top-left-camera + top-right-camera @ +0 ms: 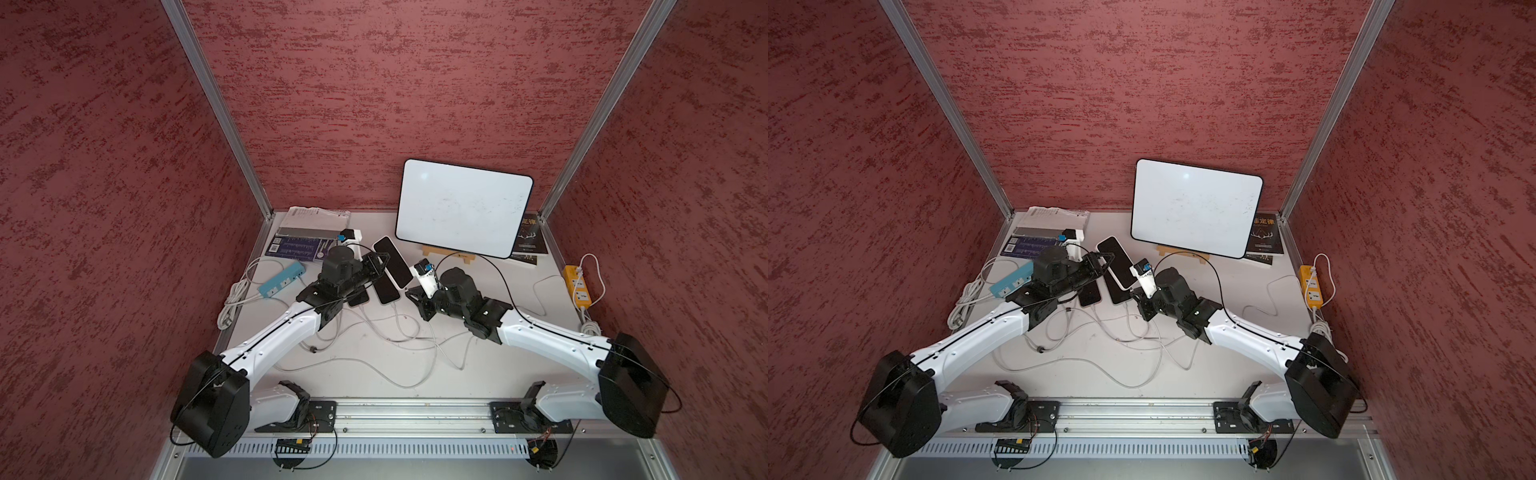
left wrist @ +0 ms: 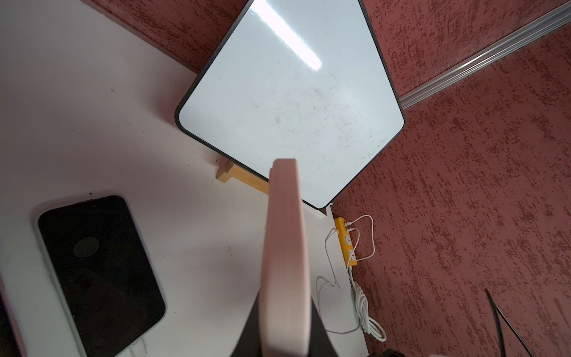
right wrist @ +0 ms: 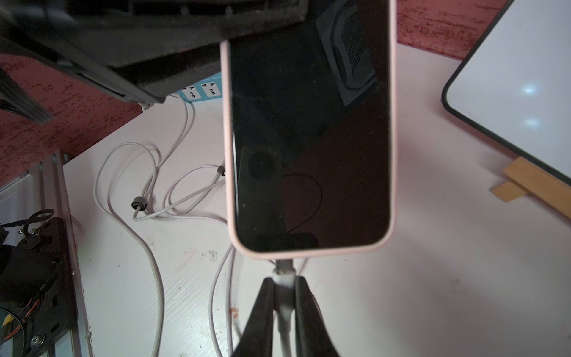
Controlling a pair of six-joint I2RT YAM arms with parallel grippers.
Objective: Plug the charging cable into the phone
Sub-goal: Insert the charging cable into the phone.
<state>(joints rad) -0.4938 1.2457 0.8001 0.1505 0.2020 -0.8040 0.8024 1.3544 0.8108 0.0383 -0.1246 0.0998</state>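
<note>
The right gripper (image 3: 284, 286) is pinching the plug (image 3: 285, 268), with its metal tip touching the bottom edge of the phone (image 3: 309, 139) and seemingly not fully seated. The left gripper (image 1: 375, 267) is clamping the phone above the table (image 3: 432, 278). Pushing straight in along the phone's length, while the left grip is bracing it, looks best.
</note>
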